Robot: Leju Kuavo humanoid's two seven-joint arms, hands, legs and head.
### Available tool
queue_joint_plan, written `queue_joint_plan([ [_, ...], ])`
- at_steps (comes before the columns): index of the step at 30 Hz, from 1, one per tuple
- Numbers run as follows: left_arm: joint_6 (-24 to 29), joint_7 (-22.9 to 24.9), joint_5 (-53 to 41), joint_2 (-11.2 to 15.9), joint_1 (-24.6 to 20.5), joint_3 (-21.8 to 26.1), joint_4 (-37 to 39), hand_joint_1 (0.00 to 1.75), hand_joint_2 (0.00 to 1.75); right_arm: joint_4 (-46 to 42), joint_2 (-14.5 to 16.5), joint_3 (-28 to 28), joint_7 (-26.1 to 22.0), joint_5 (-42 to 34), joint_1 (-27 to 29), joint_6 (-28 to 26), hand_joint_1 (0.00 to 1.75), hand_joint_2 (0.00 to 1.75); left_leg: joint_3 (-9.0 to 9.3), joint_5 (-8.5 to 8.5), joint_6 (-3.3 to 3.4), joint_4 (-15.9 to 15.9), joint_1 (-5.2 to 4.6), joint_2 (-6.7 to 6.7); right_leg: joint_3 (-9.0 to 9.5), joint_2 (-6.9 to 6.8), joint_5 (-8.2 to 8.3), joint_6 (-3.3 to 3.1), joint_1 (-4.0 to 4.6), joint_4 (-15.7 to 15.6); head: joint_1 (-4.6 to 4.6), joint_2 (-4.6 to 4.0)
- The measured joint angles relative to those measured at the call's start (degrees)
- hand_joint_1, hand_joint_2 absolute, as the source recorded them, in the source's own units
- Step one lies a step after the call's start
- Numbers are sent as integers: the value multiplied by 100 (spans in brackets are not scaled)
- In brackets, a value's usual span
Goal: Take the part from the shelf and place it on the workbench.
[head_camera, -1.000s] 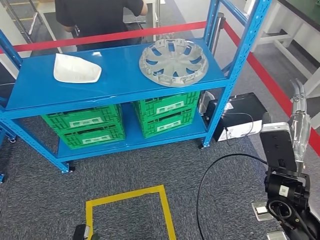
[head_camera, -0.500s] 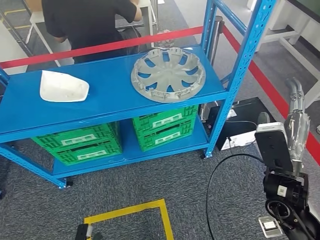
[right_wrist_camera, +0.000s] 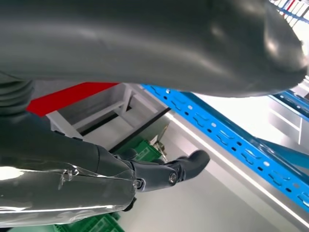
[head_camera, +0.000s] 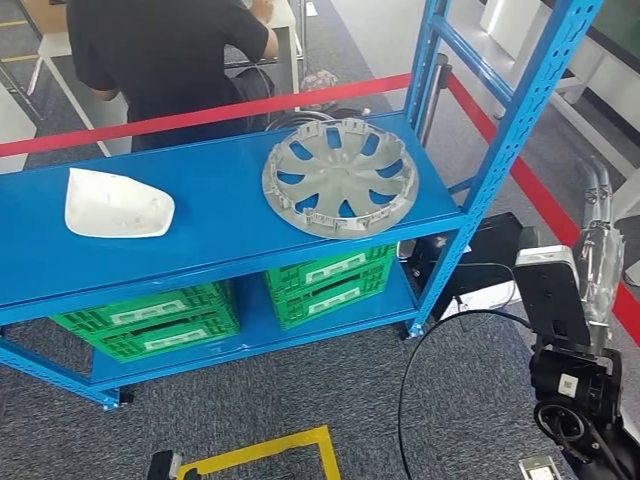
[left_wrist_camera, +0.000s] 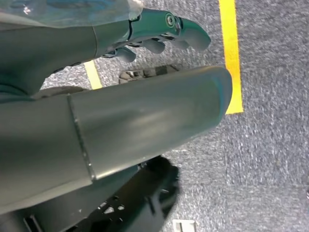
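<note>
Grey wheel cover [head_camera: 339, 177] lies flat on the blue shelf's [head_camera: 219, 215] top deck, right end, round, spokes facing up. White part [head_camera: 118, 208] lies lengthwise at the left. Right hand [head_camera: 598, 262] raised beside the shelf, left hand [left_wrist_camera: 153, 36] over carpet, both empty with fingers apart.

blue shelf [head_camera: 219, 215], grey wheel cover [head_camera: 340, 177], white part [head_camera: 117, 204], green crates [head_camera: 332, 280]

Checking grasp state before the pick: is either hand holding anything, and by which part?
Nothing is held. The left hand and right hand show fingers apart and empty. The wheel cover and white part lie on the shelf.
</note>
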Motion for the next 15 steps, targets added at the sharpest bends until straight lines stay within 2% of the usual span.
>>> queue_joint_plan([
  [1, 0, 0, 1, -7, 3, -2, 0, 0, 0, 0, 1, -3, 0, 0, 7, 0, 0, 0, 80, -67, -11, -1, 13, 0, -163, -5, -180, 25, -17, 114, 20, 0],
  [2, 0, 0, 1, -12, 5, -3, 0, 0, 0, 0, 1, -8, 0, 0, 10, 0, 0, 0, 167, -137, -25, -1, 27, -2, -247, -9, -270, 49, -34, 62, 36, 0],
  [3, 0, 0, 1, -17, 6, -5, 0, 0, 0, 0, 1, -13, 1, 0, 10, 0, 0, 0, 264, -210, -45, 1, 44, -5, -255, -13, -201, 76, -53, -153, 52, 0],
  [4, 0, 0, 1, -21, 7, -7, 0, 0, 0, 0, 1, -16, 1, 0, 10, 1, 0, 0, 355, -285, -70, 3, 61, -8, -211, -16, 41, 106, -73, -484, 69, 0],
  [5, 0, 0, 1, -21, 5, -9, 1, 0, 0, 1, 1, -19, 1, 0, 12, 2, 0, 0, 432, -364, -102, 20, 66, -11, -171, -24, 440, 133, -96, -866, 91, -1],
  [6, 0, 1, 2, -22, 2, -12, 2, 0, 0, 2, 1, -19, 3, -1, 12, 3, 0, 0, 474, -433, -136, 26, 65, -20, -138, -33, 761, 122, -104, -1162, 110, -1],
  [7, 0, 3, 2, -21, -1, -15, 2, 0, 0, 0, 2, -20, 8, -1, 19, 6, 0, 0, 498, -491, -173, 24, 61, -23, -115, -33, 1012, 90, -105, -1352, 110, -1],
  [8, 0, 4, 3, -20, -6, -18, 3, 0, 0, -3, 3, -22, 11, -1, 27, 8, 0, 0, 517, -527, -206, 33, 52, -25, -112, -34, 1137, 40, -104, -1441, 100, -1],
  [10, 0, 5, 5, -16, -19, -22, 3, 0, 0, -16, 6, -27, 15, -1, 33, 8, 0, 0, 534, -533, -263, 86, 57, -16, -33, -16, 1116, -60, -104, -1456, 51, 0],
  [11, 0, 4, 7, -14, -30, -28, 3, 0, 0, -22, 7, -28, 11, 0, 31, 7, 0, 0, 476, -507, -291, 256, 60, 3, 21, -20, 1094, -95, -113, -1472, 34, 0],
  [12, 0, 3, 7, -14, -43, -36, 3, 0, 0, -29, 8, -28, 9, 0, 28, 5, 0, 0, 326, -504, -326, 539, 68, 23, 87, -26, 1064, -125, -118, -1480, 10, 0],
  [13, 0, 3, 8, -15, -53, -45, 2, 0, 0, -37, 9, -28, 6, 0, 31, 4, 0, 0, 99, -555, -361, 925, 78, 47, 148, -35, 1025, -147, -120, -1491, -11, 0],
  [15, 0, 2, 8, -21, -53, -58, 3, 0, 0, -45, 9, -27, 2, 0, 32, 4, 0, 0, -434, -868, -419, 1662, 96, 75, 250, -49, 927, -170, -118, -1499, -46, 0],
])
